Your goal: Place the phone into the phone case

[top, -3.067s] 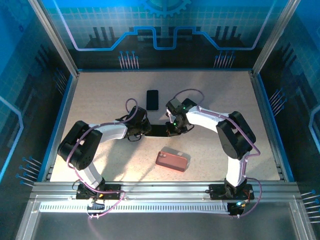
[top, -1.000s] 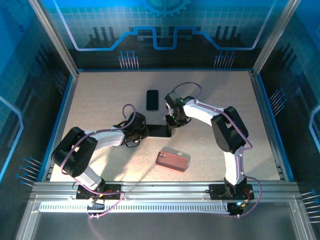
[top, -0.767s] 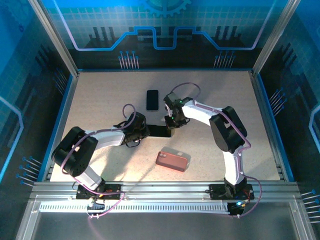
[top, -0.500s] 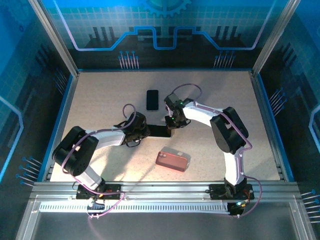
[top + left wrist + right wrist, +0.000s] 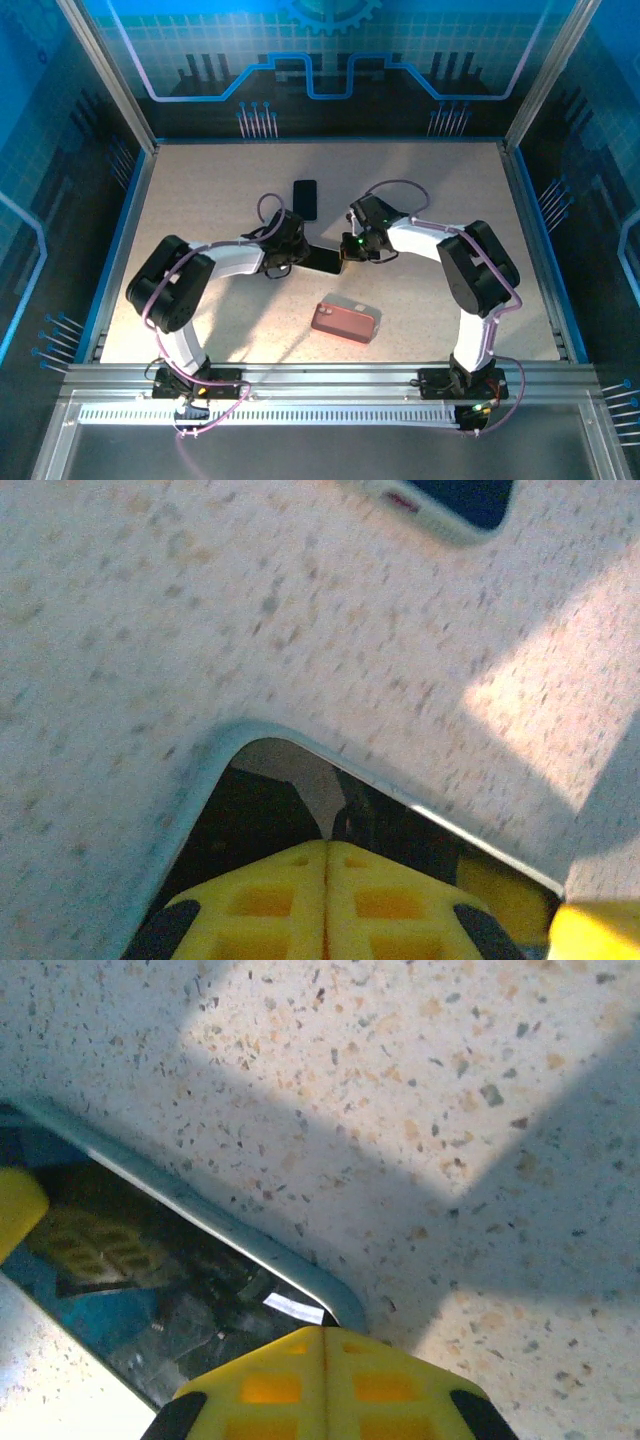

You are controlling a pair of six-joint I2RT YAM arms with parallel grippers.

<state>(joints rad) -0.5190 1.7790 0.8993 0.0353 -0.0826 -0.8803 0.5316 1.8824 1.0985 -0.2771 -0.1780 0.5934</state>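
A dark phone point(image 5: 322, 261) with a glossy black face point(image 5: 262, 812) and a pale grey rim point(image 5: 210, 1218) lies flat mid-table between my two grippers. My left gripper point(image 5: 297, 257) is shut, its yellow tips point(image 5: 327, 842) resting on the phone's left corner. My right gripper point(image 5: 348, 256) is shut as well, tips point(image 5: 323, 1328) down on the phone's right corner. A salmon-red phone case point(image 5: 345, 321) lies nearer the front, apart from both grippers. I cannot tell whether the grey rim belongs to a case.
A second dark phone point(image 5: 305, 198) lies farther back, and its light-rimmed corner point(image 5: 440, 498) shows in the left wrist view. Blue walls and metal posts ring the speckled table point(image 5: 440, 200). Open tabletop lies right of the arms.
Both arms have swung to the right, the left elbow rising toward the middle. The dark phone between the grippers has turned slightly clockwise. Both grippers stay shut.
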